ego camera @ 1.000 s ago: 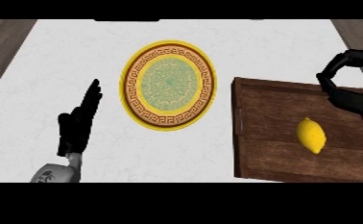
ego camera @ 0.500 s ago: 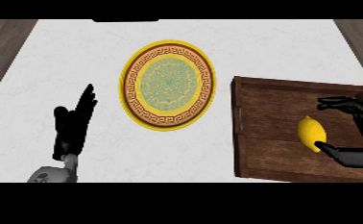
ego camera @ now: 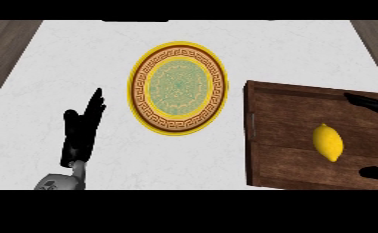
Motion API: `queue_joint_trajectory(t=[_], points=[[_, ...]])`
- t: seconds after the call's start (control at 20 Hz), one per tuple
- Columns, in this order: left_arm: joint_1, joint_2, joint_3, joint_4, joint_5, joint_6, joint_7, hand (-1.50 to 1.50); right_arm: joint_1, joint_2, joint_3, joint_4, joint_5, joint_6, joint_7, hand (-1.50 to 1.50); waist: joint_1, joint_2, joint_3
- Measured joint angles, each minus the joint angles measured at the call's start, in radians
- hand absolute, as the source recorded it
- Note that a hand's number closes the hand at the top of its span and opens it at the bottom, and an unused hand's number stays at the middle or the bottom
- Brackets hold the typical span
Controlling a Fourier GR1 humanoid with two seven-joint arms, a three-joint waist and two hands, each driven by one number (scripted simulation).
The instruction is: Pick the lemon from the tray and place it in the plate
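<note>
Yellow lemon lying free on the floor of the wooden tray, long axis running away from the view's lower edge, toward the tray's right part. Placed just to the left of the right hand's fingertips and level with the gap between them, touched by neither.

Of the right hand, only two black tips in view at the right border: one beyond the lemon, over the tray's far part, the other nearer than the lemon, close to the tray's near rim. Spread wide apart, nothing held between them; palm outside the view.

Tray itself dark brown with a raised rim, reaching leftward from those fingertips and ending in a straight left wall.

Past that wall, across a strip of white counter, the round plate: yellow edge, brown key-pattern band, green patterned middle. Well to the left of the right fingertips and farther away than them, apart from the tray.

At lower left, the left hand, black, resting, fingers straight and close together, pointing away, holding nothing. Plate to the right of and level with these fingertips, near but not touching. Below the hand, the grey forearm at the lower edge.
</note>
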Motion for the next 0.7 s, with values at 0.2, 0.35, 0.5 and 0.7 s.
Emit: queue_joint_trajectory(t=[0.2, 0.35, 0.5, 0.7], points=[[0.015, 0.014, 0.004, -0.036, 0.002, -0.014, 0.023, 0.0, -0.033, -0.057, 0.03, -0.042, 0.098, 0.01, 0.074, -1.5, 0.001, -0.002, -0.001], [0.017, 0.014, 0.0, -0.055, -0.005, -0.013, 0.042, 0.0, -0.072, -0.103, 0.066, -0.057, 0.147, 0.078, 0.15, -1.5, 0.004, -0.001, -0.002], [0.008, 0.013, 0.009, -0.049, -0.008, -0.014, 0.043, 0.0, -0.098, -0.114, 0.114, -0.066, 0.198, 0.136, 0.213, -1.5, 0.004, -0.001, -0.002], [0.026, 0.004, 0.018, -0.044, -0.009, -0.025, 0.02, 0.0, -0.141, -0.089, 0.155, -0.074, 0.253, 0.205, 0.295, -1.5, 0.002, -0.001, -0.001]])
